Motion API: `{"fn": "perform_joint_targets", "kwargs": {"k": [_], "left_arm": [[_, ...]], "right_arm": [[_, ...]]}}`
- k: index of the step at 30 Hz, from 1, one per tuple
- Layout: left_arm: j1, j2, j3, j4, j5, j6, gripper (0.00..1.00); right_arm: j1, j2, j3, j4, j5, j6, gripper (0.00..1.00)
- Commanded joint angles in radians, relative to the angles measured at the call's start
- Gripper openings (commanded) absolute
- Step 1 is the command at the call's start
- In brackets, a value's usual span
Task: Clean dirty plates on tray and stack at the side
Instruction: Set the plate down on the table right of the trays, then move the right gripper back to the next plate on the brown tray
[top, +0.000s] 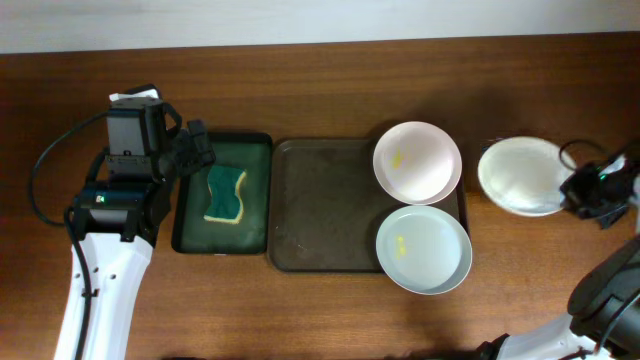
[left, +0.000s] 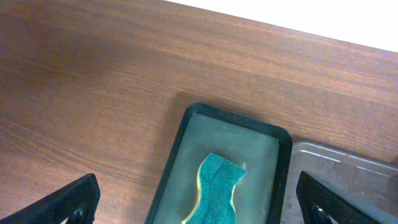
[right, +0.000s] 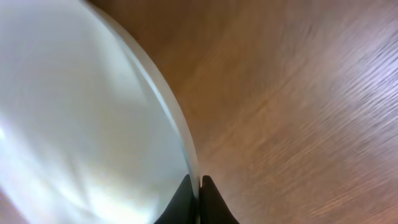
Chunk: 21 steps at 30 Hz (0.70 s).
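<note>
Soft, even light falls from above on the table (top: 320, 90). Shadows are faint, the clearest a dim crescent under the plate (top: 520, 175) right of the brown tray (top: 320, 205). The two plates (top: 418, 160) on that tray's right end glow almost washed out. The left wrist view is sharp, though the white strip (left: 311, 18) beyond the table is blown out. In the right wrist view the plate looms close, unfocused, with pale glare patches, and the wood grain smears.
</note>
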Motion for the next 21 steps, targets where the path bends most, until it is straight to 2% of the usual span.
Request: {"fn": "perform_joint_targets", "kwargs": {"k": [1,7,9,10,11,13,15,19,21], "left_arm": [[-0.002,0.003,0.002,0.000,0.007,0.008,0.99],[-0.002,0.003,0.002,0.000,0.007,0.008,0.99],[-0.002,0.003,0.002,0.000,0.007,0.008,0.99],[-0.002,0.003,0.002,0.000,0.007,0.008,0.99],[-0.002,0.003,0.002,0.000,0.007,0.008,1.00],[-0.002,0.003,0.002,0.000,0.007,0.008,0.99],[-0.002,0.003,0.002,0.000,0.007,0.008,1.00],[-0.002,0.003,0.002,0.000,0.007,0.008,1.00],[-0.002,0.003,0.002,0.000,0.007,0.008,1.00]], "right_arm": [[0.018,-0.020,-0.097,0.066,0.007,0.029,0.04],[0.019,-0.019,-0.151,0.110,0.008,0.035,0.06],[0.019,-0.019,-0.151,0.114,0.005,0.035,0.14],[0.019,-0.019,-0.151,0.101,-0.001,0.035,0.34],[0.019,-0.019,-0.148,0.084,-0.001,0.035,0.40],[0.027,-0.019,-0.098,0.034,-0.024,0.014,0.45],[0.085,-0.019,0.028,-0.074,-0.042,-0.079,0.58],[0.278,-0.019,0.141,-0.134,-0.108,-0.262,0.65],[0.382,-0.016,0.131,-0.084,-0.076,-0.291,0.62]]}}
